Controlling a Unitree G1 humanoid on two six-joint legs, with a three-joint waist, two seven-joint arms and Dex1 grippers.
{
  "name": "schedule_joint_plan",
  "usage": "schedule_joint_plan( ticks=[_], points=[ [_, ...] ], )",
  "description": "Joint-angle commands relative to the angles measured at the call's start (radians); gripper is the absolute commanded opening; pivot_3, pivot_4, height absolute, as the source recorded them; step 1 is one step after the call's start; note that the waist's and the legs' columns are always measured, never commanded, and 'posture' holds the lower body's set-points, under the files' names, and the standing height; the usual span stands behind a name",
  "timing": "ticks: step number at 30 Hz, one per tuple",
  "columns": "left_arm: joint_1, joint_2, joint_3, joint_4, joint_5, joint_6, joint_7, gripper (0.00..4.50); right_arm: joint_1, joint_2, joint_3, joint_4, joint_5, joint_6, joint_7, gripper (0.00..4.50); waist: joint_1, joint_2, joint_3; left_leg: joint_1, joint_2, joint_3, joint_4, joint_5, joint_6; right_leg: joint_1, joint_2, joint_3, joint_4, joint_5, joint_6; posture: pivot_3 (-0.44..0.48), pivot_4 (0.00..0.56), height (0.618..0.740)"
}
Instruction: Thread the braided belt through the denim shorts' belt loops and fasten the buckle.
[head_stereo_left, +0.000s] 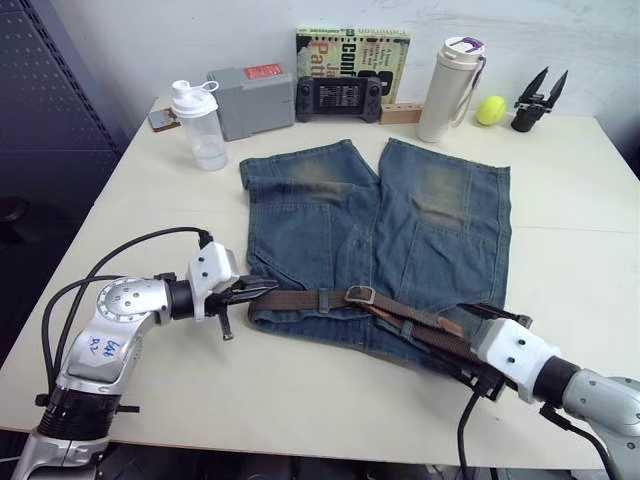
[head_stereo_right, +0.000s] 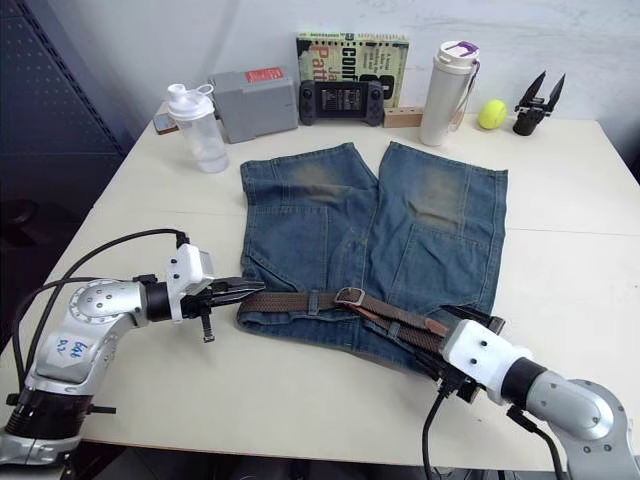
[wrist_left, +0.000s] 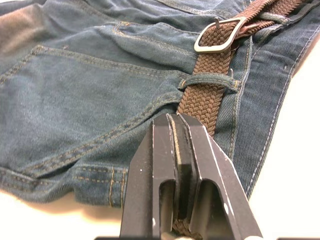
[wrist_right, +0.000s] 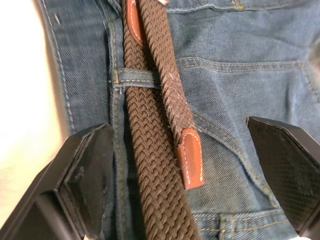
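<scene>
The denim shorts lie flat mid-table, waistband toward me. The braided belt runs along the waistband and passes under a belt loop. Its silver buckle sits near the middle, with the strap through it. My left gripper is at the shorts' left edge, shut on the belt. My right gripper hovers open over the waistband's right part. Between its spread fingers lie two belt layers, the leather tip and another belt loop.
Along the table's far edge stand a clear shaker bottle, a grey box, a black handheld console, a book, a white flask, a tennis ball and a spare black gripper.
</scene>
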Motion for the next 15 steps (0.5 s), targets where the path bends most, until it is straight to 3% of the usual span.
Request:
schedule_joint_plan(
  ticks=[1, 3, 6, 13, 15],
  points=[
    [0.006, 0.01, 0.012, -0.073, -0.032, 0.022, -0.002, 0.0, -0.05, 0.027, 0.046, -0.098, 0.075, 0.077, -0.044, 4.49, 0.0, 0.0, 0.0, 0.0, 0.0, 0.0, 0.0, 0.0, 0.0, 0.0, 0.0, 0.0, 0.0, 0.0, 0.0, 0.0, 0.15, 0.731],
    [0.01, 0.007, 0.003, -0.094, -0.026, 0.025, 0.004, 0.0, -0.062, 0.033, 0.114, -0.104, 0.046, 0.09, -0.079, 4.49, -0.001, 0.0, 0.0, -0.001, 0.0, 0.0, 0.0, 0.0, 0.0, -0.002, 0.0, 0.0, 0.0, 0.0, 0.0, 0.0, 0.15, 0.731],
    [0.01, 0.001, -0.001, -0.117, -0.025, 0.036, 0.018, 0.0, -0.055, 0.04, 0.188, -0.104, 0.015, 0.089, -0.122, 3.68, 0.002, 0.0, 0.0, -0.002, -0.002, 0.001, 0.0, 0.0, 0.0, -0.003, 0.0, 0.001, 0.001, 0.0, 0.0, 0.0, 0.15, 0.731],
    [0.014, 0.004, -0.027, -0.124, 0.012, 0.012, 0.03, 0.0, -0.018, 0.023, 0.296, -0.058, -0.092, 0.048, -0.194, 0.3, 0.0, 0.0, 0.0, -0.002, -0.003, 0.002, 0.0, 0.0, 0.0, -0.004, 0.0, 0.002, 0.001, 0.0, 0.0, 0.0, 0.15, 0.731],
    [0.011, -0.005, -0.028, -0.13, 0.007, 0.02, 0.041, 0.0, -0.024, 0.024, 0.322, -0.031, -0.135, 0.045, -0.222, 0.05, 0.0, 0.0, 0.0, -0.002, -0.003, 0.002, 0.0, 0.0, 0.0, -0.005, 0.0, 0.002, 0.001, 0.0, 0.0, 0.0, 0.15, 0.731]
  ],
)
